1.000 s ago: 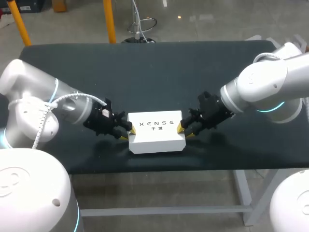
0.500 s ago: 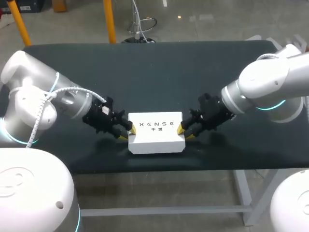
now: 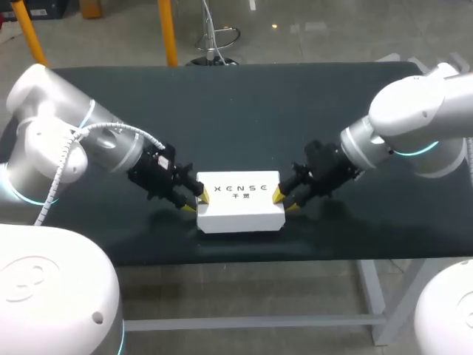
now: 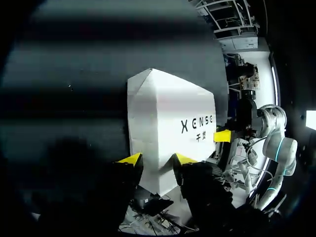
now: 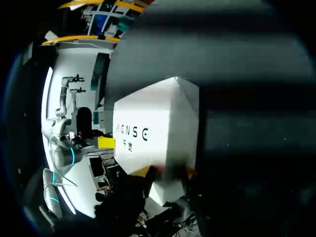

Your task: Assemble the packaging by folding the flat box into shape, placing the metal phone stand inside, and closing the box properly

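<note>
The white printed box [image 3: 240, 203] lies folded and closed at the table's front middle, and no phone stand shows. My left gripper [image 3: 196, 200] is at its left end and my right gripper [image 3: 284, 200] at its right end. Both are part open. Each has one yellow tip over the box's top edge and the other beside the end face. In the left wrist view the box [image 4: 168, 118] fills the space ahead of the left gripper [image 4: 158, 159], its end between the fingers. The right wrist view shows the box [image 5: 153, 123] the same way ahead of the right gripper [image 5: 167, 172], whose tips are blurred.
The dark table [image 3: 244, 111] carries nothing else in view. Its front edge runs close below the box.
Both arms' upper links have swung back, away from the table's front edge. The grippers stay at the box's ends, and the box has not moved.
</note>
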### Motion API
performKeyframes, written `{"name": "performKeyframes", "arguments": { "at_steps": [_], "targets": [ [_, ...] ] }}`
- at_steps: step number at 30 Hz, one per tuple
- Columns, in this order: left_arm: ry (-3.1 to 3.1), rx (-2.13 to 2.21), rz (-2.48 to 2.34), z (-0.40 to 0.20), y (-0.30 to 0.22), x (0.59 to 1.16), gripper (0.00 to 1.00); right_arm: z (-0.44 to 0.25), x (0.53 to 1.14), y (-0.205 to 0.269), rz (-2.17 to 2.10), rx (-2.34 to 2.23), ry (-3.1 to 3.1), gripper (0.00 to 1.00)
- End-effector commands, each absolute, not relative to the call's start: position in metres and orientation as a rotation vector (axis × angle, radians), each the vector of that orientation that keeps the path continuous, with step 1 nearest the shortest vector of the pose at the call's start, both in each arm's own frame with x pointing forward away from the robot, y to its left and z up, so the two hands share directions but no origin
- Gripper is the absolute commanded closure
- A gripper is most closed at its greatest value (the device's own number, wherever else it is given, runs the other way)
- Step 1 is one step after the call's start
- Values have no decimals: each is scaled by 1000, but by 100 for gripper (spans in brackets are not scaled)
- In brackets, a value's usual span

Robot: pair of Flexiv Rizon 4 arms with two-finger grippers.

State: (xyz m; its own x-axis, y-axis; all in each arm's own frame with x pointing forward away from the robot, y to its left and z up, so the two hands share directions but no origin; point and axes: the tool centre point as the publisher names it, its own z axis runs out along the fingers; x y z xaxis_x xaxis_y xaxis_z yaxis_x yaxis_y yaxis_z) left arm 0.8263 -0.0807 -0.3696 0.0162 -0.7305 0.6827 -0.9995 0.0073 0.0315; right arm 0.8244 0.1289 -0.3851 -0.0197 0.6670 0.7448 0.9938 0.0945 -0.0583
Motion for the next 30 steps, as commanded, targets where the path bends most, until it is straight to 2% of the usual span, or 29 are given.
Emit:
{"name": "performKeyframes", "arguments": {
  "at_steps": [1,30],
  "targets": [
    [-1762,1770,635,-367,-92,832,58,-382,830,139,-650,-1619,-1742,58],
    [-1698,1727,538,-358,-83,840,57,-372,839,137,-525,-1621,-1707,58]
  ]
}}
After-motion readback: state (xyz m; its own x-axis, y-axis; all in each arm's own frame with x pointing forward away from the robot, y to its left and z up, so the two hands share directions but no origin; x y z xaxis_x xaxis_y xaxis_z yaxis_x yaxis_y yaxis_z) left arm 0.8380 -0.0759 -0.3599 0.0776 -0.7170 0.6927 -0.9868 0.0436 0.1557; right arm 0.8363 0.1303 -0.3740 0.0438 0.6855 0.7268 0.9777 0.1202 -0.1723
